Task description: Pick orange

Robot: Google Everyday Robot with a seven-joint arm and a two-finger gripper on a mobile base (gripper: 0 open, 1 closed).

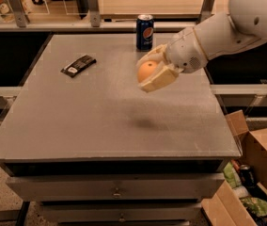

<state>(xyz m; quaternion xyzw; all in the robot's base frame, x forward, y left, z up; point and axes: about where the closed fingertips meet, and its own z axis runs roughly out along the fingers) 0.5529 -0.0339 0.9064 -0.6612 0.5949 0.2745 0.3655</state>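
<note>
One gripper above the grey table clasps the round orange.

Our white arm reaches in from the upper right, sloping down and to the left into a thick wrist. At its end our gripper hangs in the air above the table and points left. Its two cream fingers are clamped on the orange, one finger over it and one under.
</note>
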